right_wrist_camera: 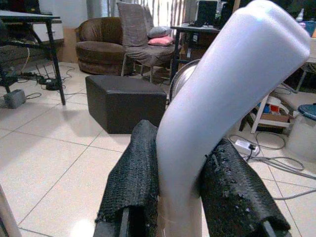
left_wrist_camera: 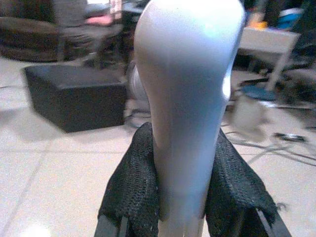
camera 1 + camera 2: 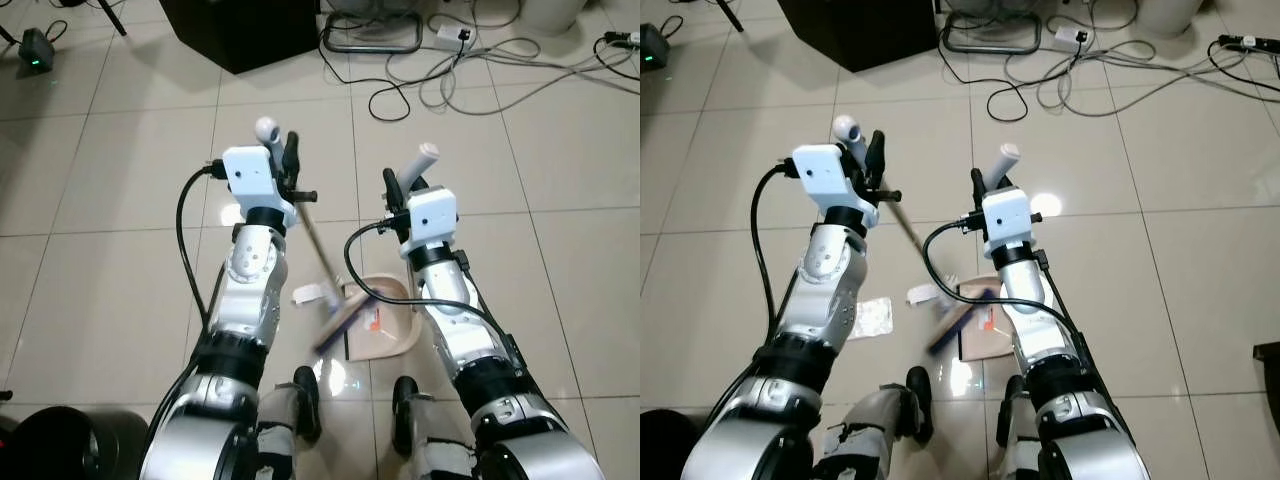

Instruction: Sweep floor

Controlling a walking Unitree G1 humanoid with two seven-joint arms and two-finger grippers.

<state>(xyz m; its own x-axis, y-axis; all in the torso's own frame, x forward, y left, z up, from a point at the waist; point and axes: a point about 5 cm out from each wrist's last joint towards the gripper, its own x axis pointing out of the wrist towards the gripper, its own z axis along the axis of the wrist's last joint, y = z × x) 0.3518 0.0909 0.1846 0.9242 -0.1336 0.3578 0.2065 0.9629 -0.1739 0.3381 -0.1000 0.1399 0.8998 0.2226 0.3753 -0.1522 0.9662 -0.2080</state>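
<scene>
Left gripper [image 3: 278, 150] jaws clamp the broom [image 3: 325, 268] handle; right gripper [image 3: 408, 178] jaws clamp the dustpan [image 3: 382, 322] handle. Brush head meets the pan's lip between both arms; cables [image 3: 450, 80] edge the open tiles ahead.

Black ottoman [image 1: 126, 101] sits out on the tiles, cables [image 3: 455, 75] snaking to the right of it, brown sofa [image 1: 101, 47] further back.

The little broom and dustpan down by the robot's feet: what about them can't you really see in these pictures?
- Broom head: motion-blurred in both eye views, so its bristles can't be made out.
- Beige plastic dustpan: partly covered by the right arm; its contents are too small to identify.
- White paper scrap: in the left eye view, the left arm hides it.
- Both wrist views: pale handles block the floor ahead.
</scene>
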